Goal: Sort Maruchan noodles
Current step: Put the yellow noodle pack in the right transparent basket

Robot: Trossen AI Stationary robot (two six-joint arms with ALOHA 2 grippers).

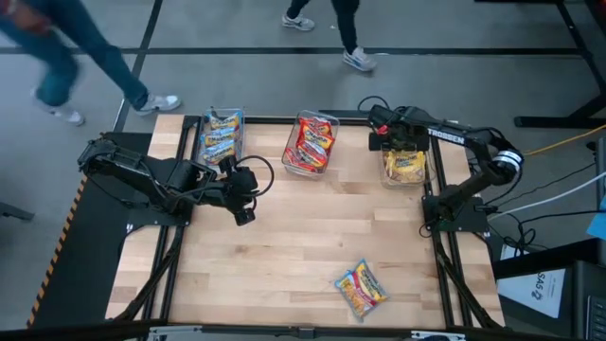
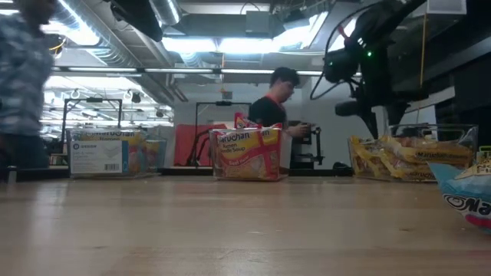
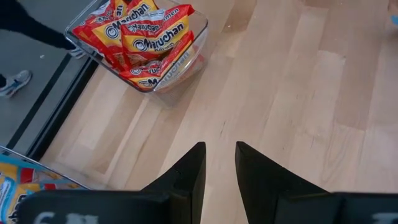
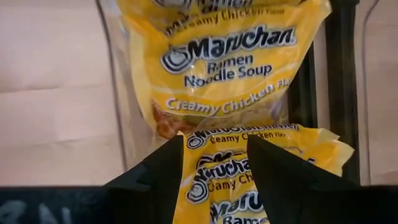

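The counter (image 1: 303,246) is almost bare, which suggests the sorting is close to done: along its far edge stand three clear bins, and nearly every packet already lies in one of them. The left bin (image 1: 220,138) holds the blue packets (image 1: 222,133), the middle bin (image 1: 311,144) the red packets (image 1: 310,142), and the right bin (image 1: 407,167) the yellow packets (image 1: 405,166), the creamy chicken kind, as the right wrist view shows at close range. What is left, as far as can be seen, is a small loose pile (image 1: 361,288) on the near side of the counter, well apart from all three bins; it looks like one or two packets, with blue and yellow showing, and the exact count cannot be told from above. In the low view a blue packet of it fills the near right corner. The right pincer (image 1: 386,133) hangs over the right bin, its fingers parted and empty, with yellow packets lying just beyond the tips; my reading is that a packet has been let go there and this arm is free. The left pincer (image 1: 242,210) hovers above bare wood, just in front of the left bin, fingers a little apart and holding nothing. So the remaining work appears to be fetching the loose pile and dropping each packet into the bin of its colour. People stand beyond the counter, away from the arms.
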